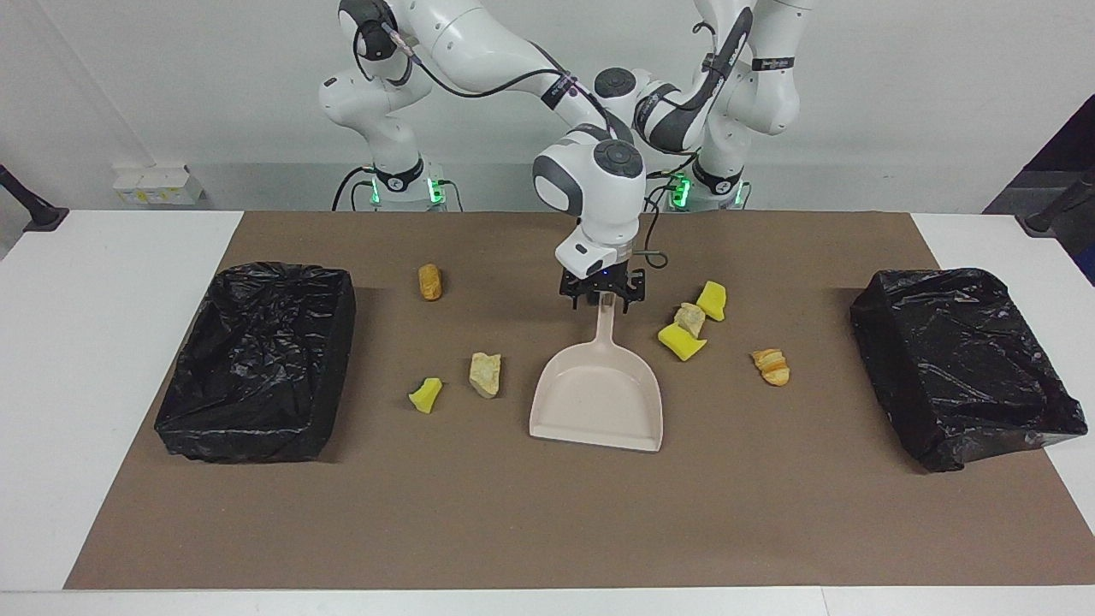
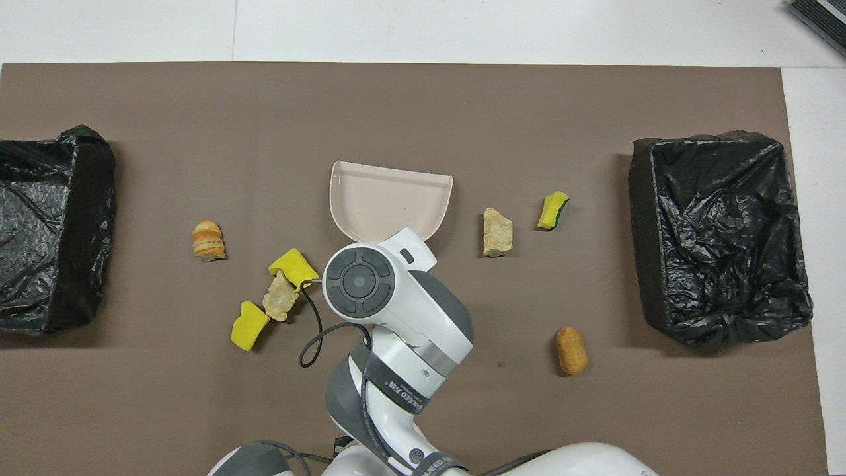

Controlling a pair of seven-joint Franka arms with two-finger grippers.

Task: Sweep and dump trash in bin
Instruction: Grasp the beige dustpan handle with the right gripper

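Note:
A beige dustpan (image 1: 599, 402) lies flat on the brown mat at mid table, its handle pointing toward the robots. My right gripper (image 1: 605, 301) is above the end of that handle, fingers open; in the overhead view its wrist hides the handle above the pan (image 2: 390, 198). Seven scraps of trash lie around. Toward the right arm's end: a bread piece (image 1: 429, 281), a rock lump (image 1: 485, 374), a yellow wedge (image 1: 425, 395). Toward the left arm's end: two yellow wedges (image 1: 712, 300) (image 1: 682, 342) touching a rock lump (image 1: 689, 318), and a bread piece (image 1: 772, 366). No brush shows.
Two bins lined with black bags stand on the mat, one at the right arm's end (image 1: 248, 432) (image 2: 641, 198), one at the left arm's end (image 1: 890, 342) (image 2: 99, 198). The left arm reaches down behind the right arm, its gripper hidden.

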